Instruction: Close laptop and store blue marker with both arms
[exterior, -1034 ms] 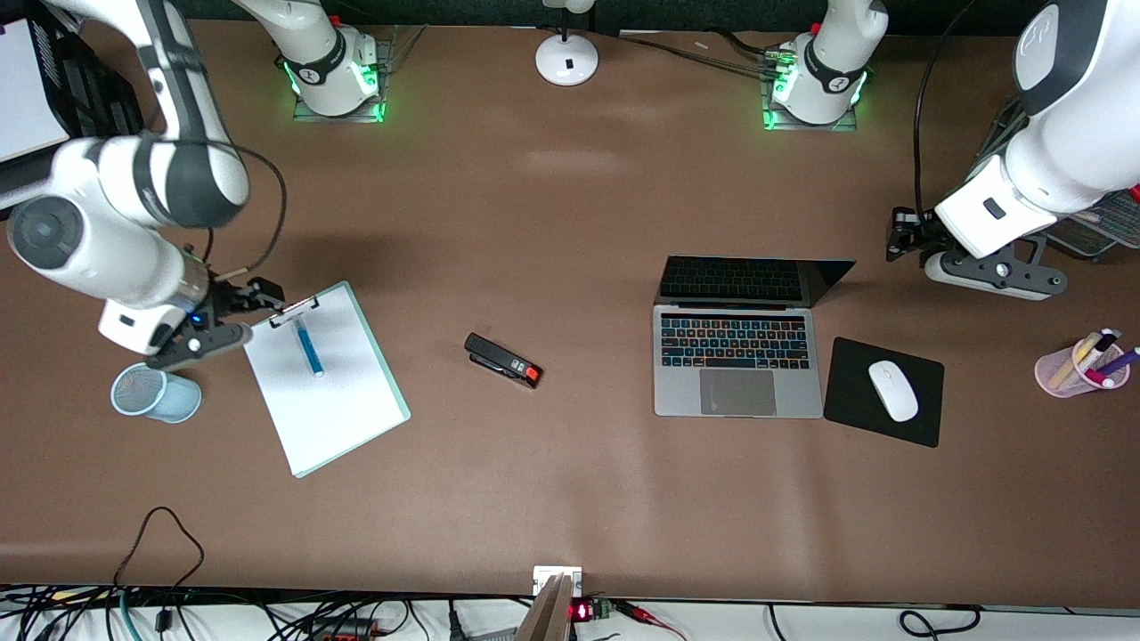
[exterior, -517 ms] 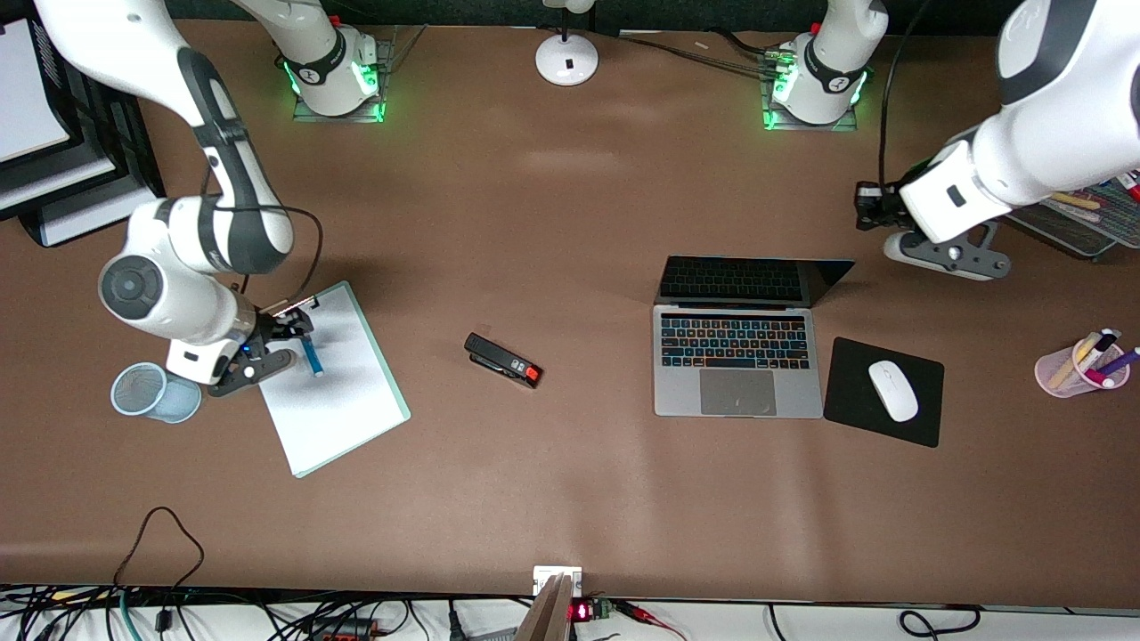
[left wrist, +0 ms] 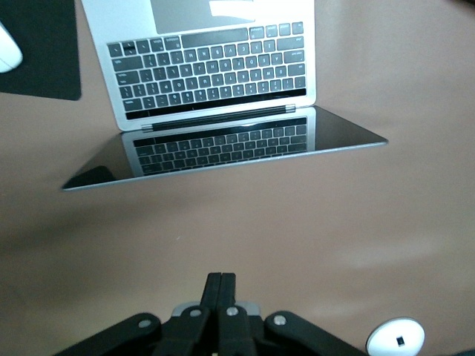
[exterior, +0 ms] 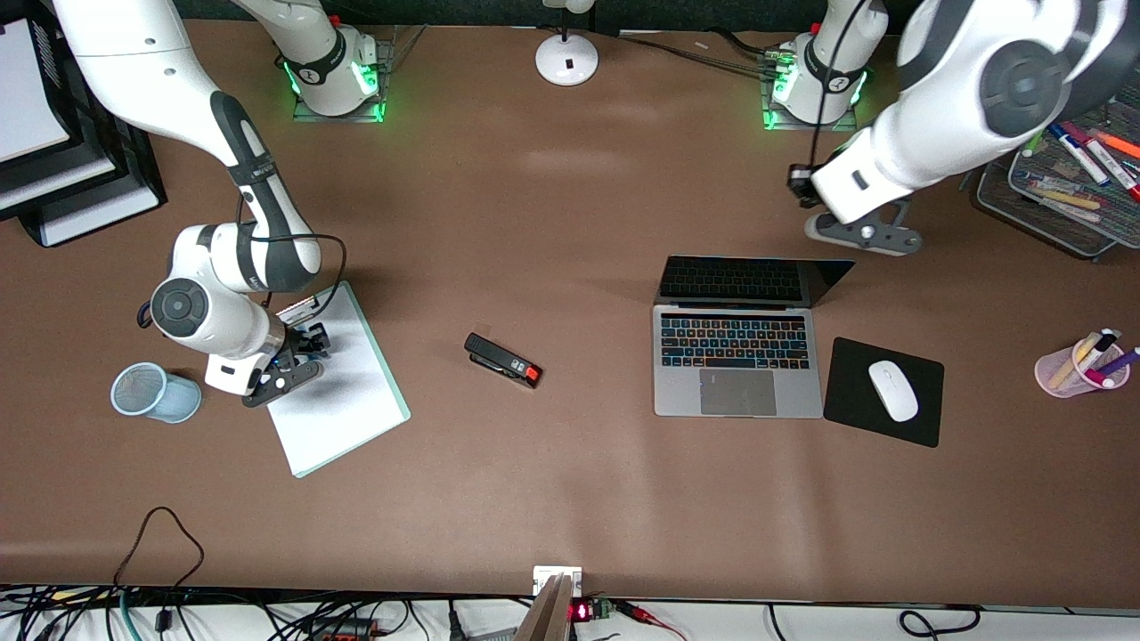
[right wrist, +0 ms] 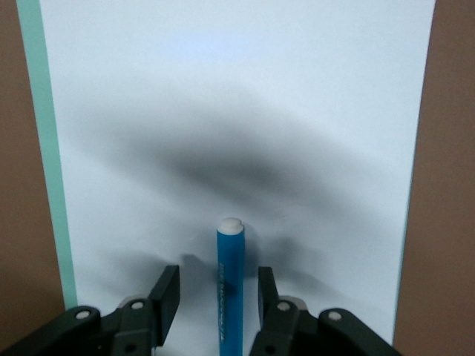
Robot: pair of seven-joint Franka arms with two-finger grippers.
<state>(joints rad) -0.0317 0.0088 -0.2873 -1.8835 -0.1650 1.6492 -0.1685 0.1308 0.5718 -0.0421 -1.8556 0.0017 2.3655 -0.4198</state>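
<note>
Brown table (exterior: 570, 490): right gripper's (right wrist: 217, 297) fingers (right wrist: 166, 291) astride blue marker (right wrist: 229, 285).

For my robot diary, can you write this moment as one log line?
right claw: open around blue marker | left claw: shut, above table by open laptop

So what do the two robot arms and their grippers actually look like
Both arms are glossy white with dark grey joint bands and round grey caps, on bases lit green. A thin black cable loops along each. The right gripper is matte black, with flat rectangular fingers on screwed linkage bars. The left gripper is the same black type, on a grey bracket under a white wrist block.
</note>
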